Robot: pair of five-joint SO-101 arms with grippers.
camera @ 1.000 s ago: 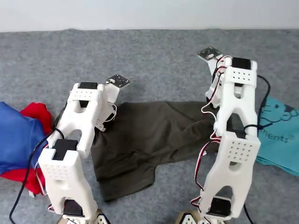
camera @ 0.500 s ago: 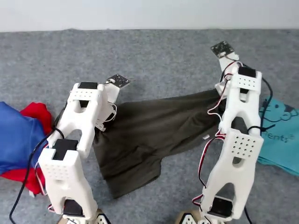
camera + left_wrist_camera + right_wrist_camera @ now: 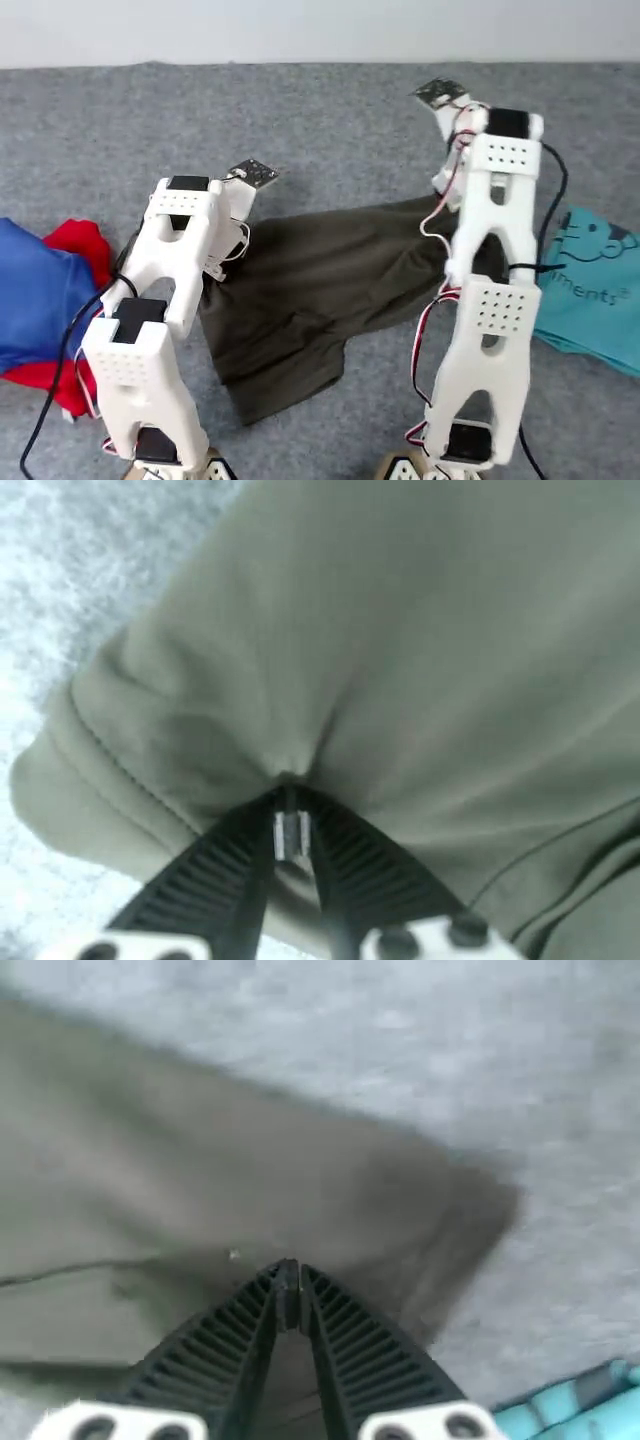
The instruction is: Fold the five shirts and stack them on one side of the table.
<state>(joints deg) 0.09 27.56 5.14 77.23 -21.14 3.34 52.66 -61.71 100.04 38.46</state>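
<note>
The left gripper held the olive shirt [image 3: 320,290], which lay rumpled mid-table between the arms, pulled fairly straight along its far edge, one sleeve flopped toward the arm bases. Left gripper [image 3: 290,825] was clamped on a pinch of fabric near a hemmed edge (creases fanned out from the tips). Right gripper [image 3: 287,1295] was closed above the cloth at the shirt's right end, near the teal shirt [image 3: 590,290]. Left arm [image 3: 170,280] was bent low over the shirt's left side; right arm [image 3: 495,250] stretched farther out. Blue shirt [image 3: 35,290] lay over the red shirt [image 3: 85,245] at the table's left.
</note>
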